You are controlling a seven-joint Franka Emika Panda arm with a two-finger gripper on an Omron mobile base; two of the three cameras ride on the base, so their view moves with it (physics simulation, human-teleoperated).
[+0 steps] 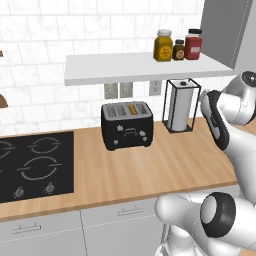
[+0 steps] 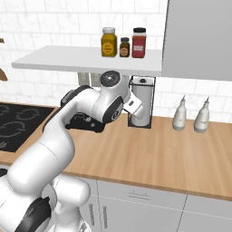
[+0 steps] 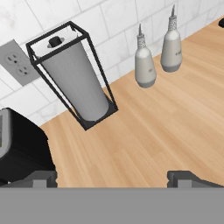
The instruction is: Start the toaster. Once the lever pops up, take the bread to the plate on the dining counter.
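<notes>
The glossy black toaster (image 1: 127, 125) stands on the wood counter against the tiled wall. A sliver of the bread (image 1: 131, 108) shows in one of its top slots. The lever (image 1: 130, 131) is a small tab on the front face, just above the right-hand knob. In the hand view my gripper (image 3: 113, 178) is open, its two fingertips wide apart with nothing between them. It hangs over bare counter to the right of the toaster (image 3: 21, 148), apart from it. In the right base view my arm covers most of the toaster (image 2: 85, 122). The plate and the dining counter are out of view.
A paper towel roll in a black wire holder (image 1: 181, 106) stands just right of the toaster. Two grey bottles (image 2: 180, 115) sit further right by the wall. A shelf with jars (image 1: 178, 46) hangs above. The black stove (image 1: 35, 165) lies to the left.
</notes>
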